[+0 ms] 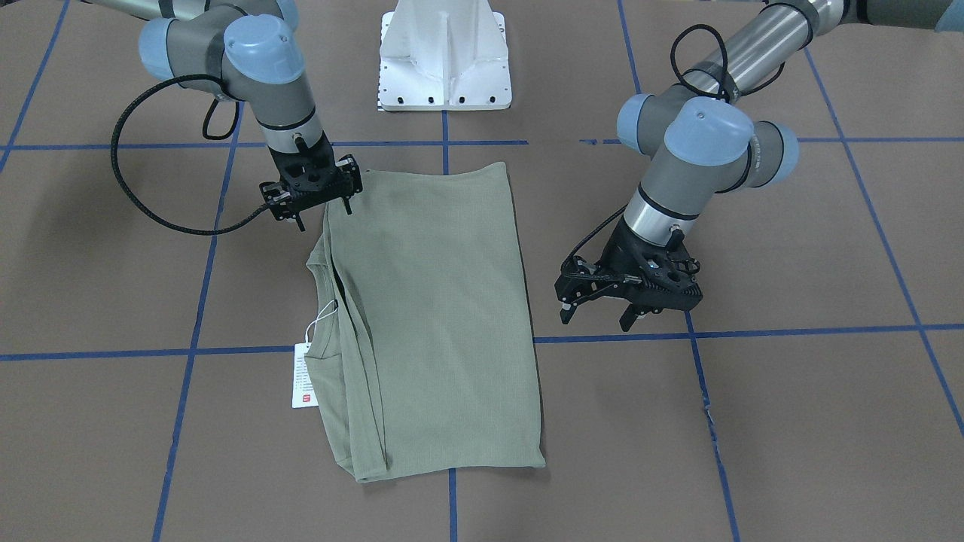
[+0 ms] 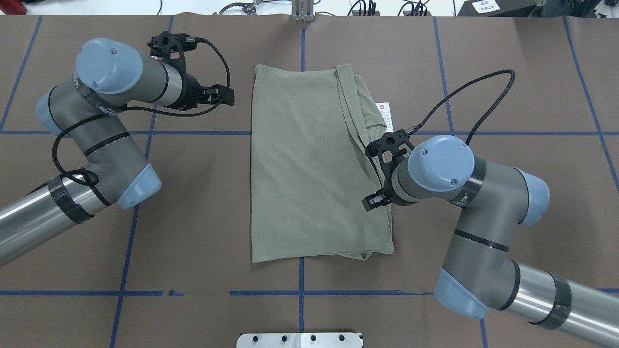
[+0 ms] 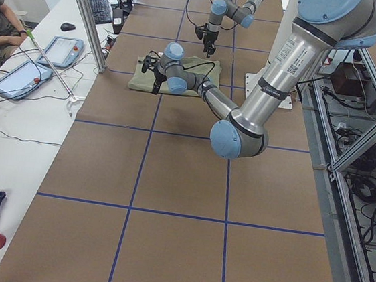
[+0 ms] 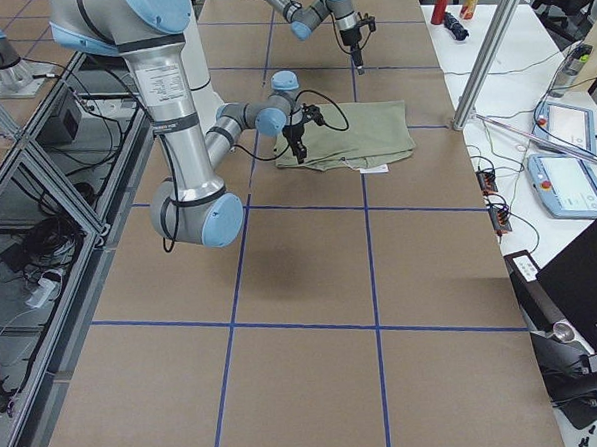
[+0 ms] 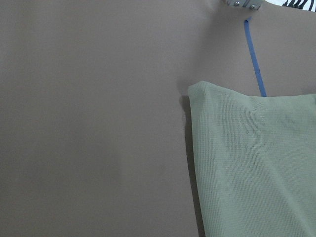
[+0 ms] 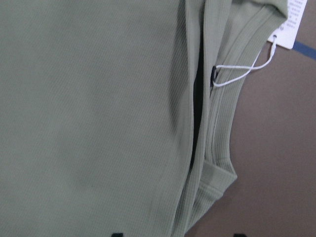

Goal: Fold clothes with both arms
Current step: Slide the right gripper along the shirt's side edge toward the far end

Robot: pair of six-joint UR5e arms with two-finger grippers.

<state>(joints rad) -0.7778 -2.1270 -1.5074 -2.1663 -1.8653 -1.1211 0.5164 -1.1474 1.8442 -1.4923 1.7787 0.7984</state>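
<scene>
Your left hand (image 1: 599,315) hangs open and empty, shirt (image 1: 437,316) lying folded on the table (image 1: 791,421) just beside it. Your right hand (image 1: 324,214), also parted wide, grips nothing; shirt's layered edge sits beneath it.

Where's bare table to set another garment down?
Free: brown table on the pale sage-green knit shirt's plain side, past the black left gripper; also between shirt and white pedestal base. Crowded: collar side, with white hang tag and black right gripper.
</scene>
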